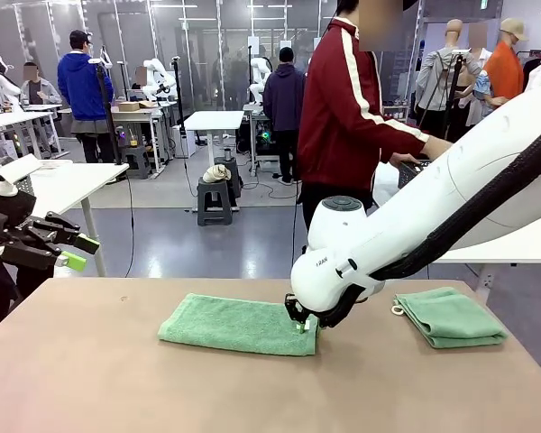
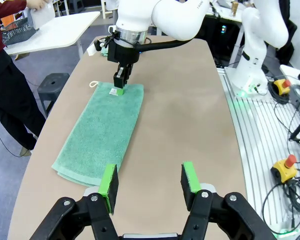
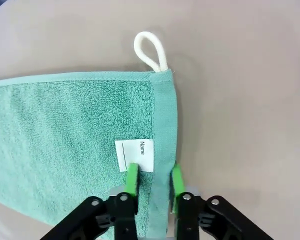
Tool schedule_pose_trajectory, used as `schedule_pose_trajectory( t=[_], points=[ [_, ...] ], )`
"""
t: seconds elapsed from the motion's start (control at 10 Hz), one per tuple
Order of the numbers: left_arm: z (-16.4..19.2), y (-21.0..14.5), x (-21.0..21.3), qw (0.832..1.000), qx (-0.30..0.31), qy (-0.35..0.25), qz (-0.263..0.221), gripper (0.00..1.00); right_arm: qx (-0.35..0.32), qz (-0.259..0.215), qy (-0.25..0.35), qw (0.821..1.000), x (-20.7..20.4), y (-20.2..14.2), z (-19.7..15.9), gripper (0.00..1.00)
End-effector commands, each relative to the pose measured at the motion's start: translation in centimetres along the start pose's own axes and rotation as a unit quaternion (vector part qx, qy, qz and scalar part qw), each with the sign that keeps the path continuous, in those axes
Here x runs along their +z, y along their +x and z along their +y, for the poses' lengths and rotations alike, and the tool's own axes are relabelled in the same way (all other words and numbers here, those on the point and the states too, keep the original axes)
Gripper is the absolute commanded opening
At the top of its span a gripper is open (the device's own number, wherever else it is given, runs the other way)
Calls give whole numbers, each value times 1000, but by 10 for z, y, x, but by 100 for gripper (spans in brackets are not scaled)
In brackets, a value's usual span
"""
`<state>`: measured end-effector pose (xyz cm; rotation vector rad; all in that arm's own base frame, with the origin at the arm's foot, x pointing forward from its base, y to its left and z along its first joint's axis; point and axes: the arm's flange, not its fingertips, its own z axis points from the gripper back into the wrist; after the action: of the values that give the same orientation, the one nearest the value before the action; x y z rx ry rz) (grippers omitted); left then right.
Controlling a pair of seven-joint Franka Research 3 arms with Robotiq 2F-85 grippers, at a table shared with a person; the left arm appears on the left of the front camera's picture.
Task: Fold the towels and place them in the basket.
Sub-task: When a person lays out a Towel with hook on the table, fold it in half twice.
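Note:
A mint-green towel [image 1: 234,323] lies folded into a long strip across the middle of the brown table [image 1: 117,379]. My right gripper [image 1: 300,327] is down at its right end, shut on the hem beside the white label [image 3: 135,155], below the pale corner loop [image 3: 151,50]. The left wrist view shows the same towel [image 2: 102,132] with the right gripper [image 2: 118,90] at its far end. My left gripper [image 2: 150,182] hangs open and empty over the table's left side, clear of the cloth. A second towel [image 1: 451,316] lies folded at the right. The basket [image 2: 15,32] sits on a white side table.
A person in a dark red jacket [image 1: 343,99] stands beyond the far edge, hands at the basket [image 1: 413,170]. The right arm's white links [image 1: 415,216] stretch over the table's right side. Bare tabletop lies in front of the towels.

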<state>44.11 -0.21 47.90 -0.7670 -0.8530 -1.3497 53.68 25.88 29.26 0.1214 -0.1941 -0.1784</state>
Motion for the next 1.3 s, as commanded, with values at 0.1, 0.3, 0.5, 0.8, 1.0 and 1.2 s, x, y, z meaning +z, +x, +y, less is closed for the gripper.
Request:
schedule_pose_trajectory(
  t=[0.1, 0.3, 0.5, 0.8, 1.0, 1.2],
  points=[
    [0, 2, 0, 1000, -5, 5, -7, 65, -5, -7, -5, 1000, -2, 2, 1, 1],
    [0, 2, 0, 1000, -5, 5, -7, 65, -5, -5, -2, 1000, -1, 2, -2, 0],
    [0, 2, 0, 1000, -5, 5, -7, 65, 24, -4, 9, 1000, 9, 8, -18, 0],
    [0, 2, 0, 1000, -5, 5, -7, 65, 69, -9, -6, 998, 32, 19, -46, 2],
    [0, 2, 0, 1000, -5, 5, -7, 65, 105, 5, -17, 994, 39, 22, -43, 2],
    [0, 2, 0, 1000, -5, 5, -7, 65, 135, 11, -25, 990, 52, 29, -32, 2]
  ],
)
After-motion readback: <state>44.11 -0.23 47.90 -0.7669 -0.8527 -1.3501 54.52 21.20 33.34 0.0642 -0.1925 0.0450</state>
